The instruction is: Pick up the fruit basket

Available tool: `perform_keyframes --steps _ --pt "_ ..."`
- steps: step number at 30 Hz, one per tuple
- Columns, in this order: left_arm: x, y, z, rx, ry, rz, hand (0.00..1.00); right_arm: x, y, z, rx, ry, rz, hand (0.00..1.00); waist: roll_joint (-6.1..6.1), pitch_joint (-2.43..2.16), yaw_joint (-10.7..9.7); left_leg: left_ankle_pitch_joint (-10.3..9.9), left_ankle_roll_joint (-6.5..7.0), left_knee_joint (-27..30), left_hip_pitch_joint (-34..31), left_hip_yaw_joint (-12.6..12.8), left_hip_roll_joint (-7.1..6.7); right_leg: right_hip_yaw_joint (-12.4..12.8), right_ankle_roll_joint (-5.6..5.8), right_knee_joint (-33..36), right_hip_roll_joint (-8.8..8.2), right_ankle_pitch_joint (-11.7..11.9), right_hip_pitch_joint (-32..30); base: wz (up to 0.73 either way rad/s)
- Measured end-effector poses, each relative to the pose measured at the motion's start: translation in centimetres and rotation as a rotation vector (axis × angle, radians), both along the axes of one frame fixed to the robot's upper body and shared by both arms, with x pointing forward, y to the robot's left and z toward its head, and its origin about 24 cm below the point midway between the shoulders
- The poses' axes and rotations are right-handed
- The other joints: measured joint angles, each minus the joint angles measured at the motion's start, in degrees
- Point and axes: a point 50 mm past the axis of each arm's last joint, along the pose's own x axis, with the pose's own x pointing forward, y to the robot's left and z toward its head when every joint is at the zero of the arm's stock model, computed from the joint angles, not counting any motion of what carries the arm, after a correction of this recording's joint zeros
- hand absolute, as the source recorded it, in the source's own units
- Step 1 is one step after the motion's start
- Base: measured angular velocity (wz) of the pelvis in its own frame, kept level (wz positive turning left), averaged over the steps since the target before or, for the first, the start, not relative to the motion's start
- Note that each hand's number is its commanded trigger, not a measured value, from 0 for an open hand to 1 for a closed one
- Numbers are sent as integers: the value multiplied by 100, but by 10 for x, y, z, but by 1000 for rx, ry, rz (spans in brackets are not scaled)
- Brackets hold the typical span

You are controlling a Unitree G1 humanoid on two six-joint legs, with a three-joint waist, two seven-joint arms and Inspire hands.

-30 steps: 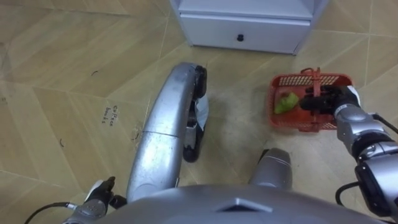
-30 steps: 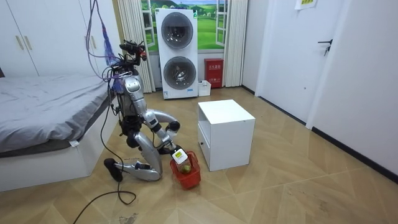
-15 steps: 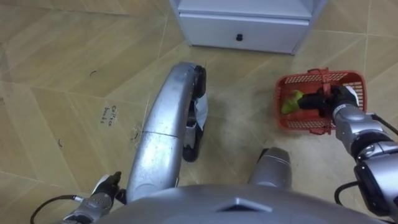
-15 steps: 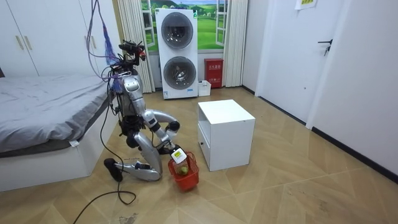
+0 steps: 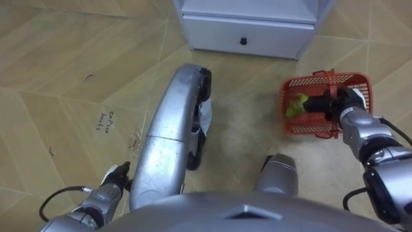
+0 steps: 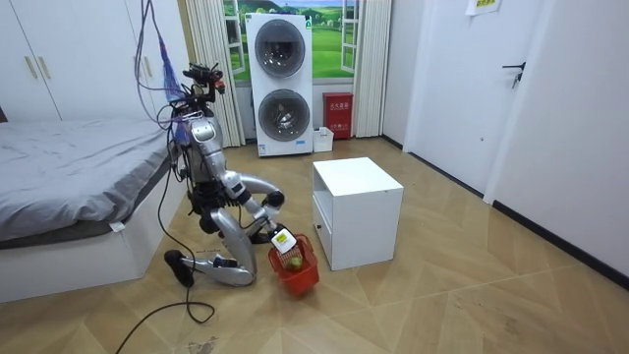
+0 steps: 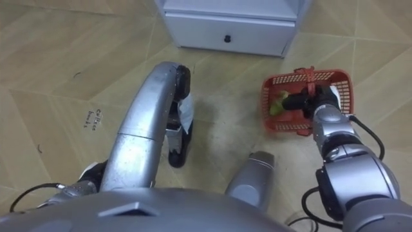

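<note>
The red plastic fruit basket [image 5: 302,126] with a green fruit [image 5: 296,106] inside is on the right, just in front of the white cabinet. My right hand [image 5: 333,103] is shut on the basket's red handle [image 5: 331,77], its dark fingers curled over it. The room view shows the basket [image 6: 298,276] tilted under that hand [image 6: 281,239], low over the floor; I cannot tell whether it touches the floor. My left hand [image 5: 111,185] is low at the lower left, near the floor. I kneel on the wooden floor beside the cabinet.
A white cabinet [image 6: 356,209] with a bottom drawer [image 5: 243,29] stands right ahead of the basket. A bed [image 6: 69,187] lies behind me at the room view's left. Stacked washing machines [image 6: 285,84] stand by the far wall. Open wooden floor lies to my left.
The basket has shifted slightly with my right hand and hangs more tilted. My left hand has come further into the view. The eye view has shifted a little.
</note>
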Motion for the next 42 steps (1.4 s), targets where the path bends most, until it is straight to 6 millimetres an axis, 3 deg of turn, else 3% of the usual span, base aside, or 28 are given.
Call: perform_keyframes --steps 4,8,12,14,16,18,20,23,25,26,28,29,30,31,32,33,34,35,36,38,39,40,41,42 --pt "14 2 3 1 -38 30 0 13 6 9 7 -65 29 100 -36 19 -138 -73 -32 48 55 -155 -324 -49 0 -102 -38 1 197 4" --pt "33 6 9 20 -95 66 0 28 15 22 14 -145 73 100 -92 -4 -248 -167 92 93 90 -171 -360 -62 3 -272 19 -1 317 3" --pt "51 9 15 30 -156 93 0 42 28 35 0 -219 146 100 -90 -9 -279 -220 198 -179 290 -216 -298 27 8 -864 309 -3 317 -14" --pt "52 10 15 33 -163 103 0 45 29 37 -13 -227 165 100 -56 -33 -239 -244 247 -414 439 -225 -197 60 12 -1282 409 -4 284 -33" --pt "50 12 15 34 -162 126 0 51 33 43 -11 -250 177 100 -23 -68 -158 -230 305 -880 647 -217 12 56 15 -2004 438 -2 150 -54" --pt "50 15 16 36 -166 153 0 57 38 48 -3 -278 188 100 -22 -71 -70 -184 342 -1313 872 -184 172 -11 20 -2693 408 0 130 -65" --pt "44 17 15 38 -153 178 0 63 46 54 8 -310 206 100 -15 -85 -18 -150 369 -1767 1178 -140 280 -94 68 -3473 390 22 253 -59" --pt "38 19 13 43 -132 200 0 69 56 63 23 -362 225 100 -8 -101 -23 16 409 -2649 1778 -108 257 -250 301 -4953 371 154 702 -44" --pt "38 24 15 63 -139 228 0 75 65 74 29 -426 240 100 -8 -113 -71 182 402 -3363 2193 -109 235 -467 327 -6092 370 396 1085 -25" --pt "38 26 15 69 -139 237 0 76 67 76 32 -436 247 100 -13 -115 -84 222 409 -3526 2314 -109 228 -496 324 -6352 380 477 1196 -13" --pt "33 29 15 75 -143 266 0 72 71 79 12 -458 285 100 -94 -170 -127 403 442 -4140 2788 -111 146 -529 300 -7189 383 888 1574 -19" --pt "31 30 15 74 -143 280 0 71 73 80 12 -466 293 100 -104 -176 -121 442 442 -4258 2908 -116 156 -526 299 -7369 403 1010 1658 -43" --pt "21 33 13 82 -126 296 0 70 79 81 7 -481 317 100 -104 -171 -109 546 535 -4280 3155 -156 239 -511 296 -7770 488 1281 1923 -76" --pt "1 38 11 103 -79 300 0 68 88 77 29 -474 324 100 -55 -94 -5 1023 798 -3621 3194 -87 474 -382 347 -8266 708 1513 2468 -83" --pt "-11 41 9 113 -48 295 0 65 92 73 43 -465 321 100 -42 -67 5 1058 788 -3443 3125 -67 448 -377 313 -8423 702 1591 2739 -34" --pt "-22 40 8 118 -26 279 0 56 87 70 51 -465 304 100 -158 -212 -159 1002 774 -4428 3133 202 19 -518 315 -8550 570 1675 2971 40" --pt "-33 37 6 114 6 281 0 52 78 71 41 -473 280 100 -269 -320 -296 851 915 -4700 3178 392 -26 -626 302 -8467 511 1735 3075 75" --pt "-31 34 5 110 12 276 0 50 73 72 34 -472 264 100 -275 -319 -321 853 1017 -4722 3189 513 -4 -652 287 -8420 516 1834 3062 57" --pt "-28 27 3 94 13 275 0 46 66 72 19 -473 249 100 -236 -310 -280 838 1050 -4864 3251 520 -11 -660 245 -8307 495 2089 2951 13" --pt "-30 28 3 98 28 290 0 36 69 68 41 -461 275 100 -234 -311 -197 851 1034 -5218 3600 553 -20 -621 208 -8104 504 2259 2814 -20" --pt "-32 29 3 115 38 319 0 28 70 65 52 -451 291 100 -217 -302 -168 855 1018 -5441 3918 613 -26 -595 100 -7811 551 2582 2673 -30" --pt "-30 31 4 121 33 350 0 24 71 64 60 -446 310 100 -164 -281 -200 873 980 -5644 4212 654 -53 -565 -117 -7585 587 3046 2532 -27" --pt "-33 32 4 122 36 370 0 24 71 66 60 -451 319 100 -102 -274 -240 889 964 -5721 4323 658 -56 -530 -132 -7499 586 3346 2489 -27" --pt "-31 34 5 126 22 397 0 26 72 70 62 -469 330 100 -14 -249 -295 965 928 -5960 4581 674 -58 -510 -74 -7413 567 3851 2435 -29"
